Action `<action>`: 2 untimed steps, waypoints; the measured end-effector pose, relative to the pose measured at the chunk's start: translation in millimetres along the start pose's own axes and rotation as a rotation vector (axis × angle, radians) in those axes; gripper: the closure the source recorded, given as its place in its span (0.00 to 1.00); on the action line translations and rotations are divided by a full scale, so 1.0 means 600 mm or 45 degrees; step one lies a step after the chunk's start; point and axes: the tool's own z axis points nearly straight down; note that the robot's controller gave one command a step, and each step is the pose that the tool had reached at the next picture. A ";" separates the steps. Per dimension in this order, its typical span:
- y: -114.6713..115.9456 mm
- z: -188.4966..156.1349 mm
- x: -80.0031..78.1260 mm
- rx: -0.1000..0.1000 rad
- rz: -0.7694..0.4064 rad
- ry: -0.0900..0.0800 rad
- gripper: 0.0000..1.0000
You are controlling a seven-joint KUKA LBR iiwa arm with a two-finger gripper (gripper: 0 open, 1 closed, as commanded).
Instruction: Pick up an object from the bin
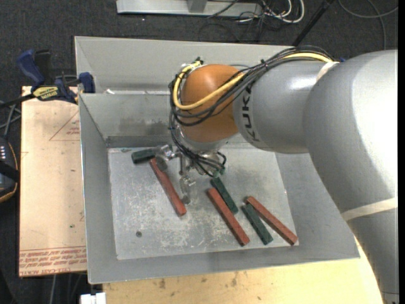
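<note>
My gripper [186, 189] hangs below the orange dome, low over the middle of the bin floor. Just left of it lies a long red-brown stick [168, 187], running diagonally from upper left to lower right, its lower end close under the fingertips. A short dark green block [143, 155] rests at the stick's upper end near the back wall. To the right of the gripper lie another dark green stick [224, 194] and a second red-brown stick [228, 216]. I cannot make out whether anything sits between the fingers.
Further right on the bin floor lie a dark green stick [257, 224] and a red-brown stick [271, 220], side by side. The arm reaches in from the right and covers the bin's right wall. The front left floor is bare.
</note>
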 end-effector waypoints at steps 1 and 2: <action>0.006 0.001 -0.011 0.000 -0.232 0.001 0.00; -0.023 -0.001 -0.009 -0.003 -0.063 0.002 0.00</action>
